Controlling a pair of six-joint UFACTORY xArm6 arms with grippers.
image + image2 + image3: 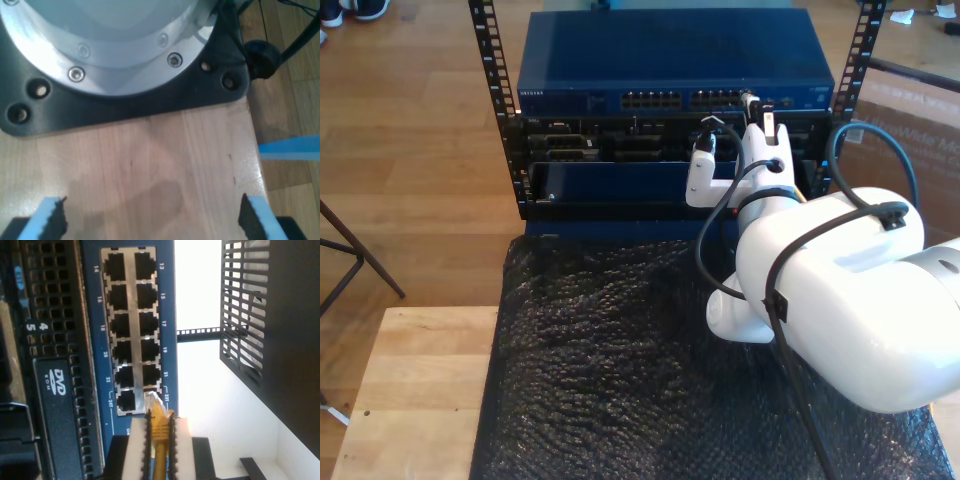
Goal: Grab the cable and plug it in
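Observation:
The yellow-orange cable (160, 445) runs up between the pads of my second gripper (159, 421), which is shut on it just behind its clear plug (153, 402). The plug tip sits at the mouth of the port marked 23 on the blue switch (95, 330); how deep it is in, I cannot tell. In the exterior view the white arm reaches from the right to the switch (670, 60), with my second gripper (757, 108) at its port row. My first gripper (155, 220) is open over a bare wooden tabletop (150, 160), with nothing between its fingers.
Below the switch, a black server front with a DVD drive (60, 380). A black perforated panel (250, 315) stands beside the switch. Black bubble matting (620, 360) covers the table before the rack. A silver arm base on a black plate (115, 60) stands ahead of my first gripper.

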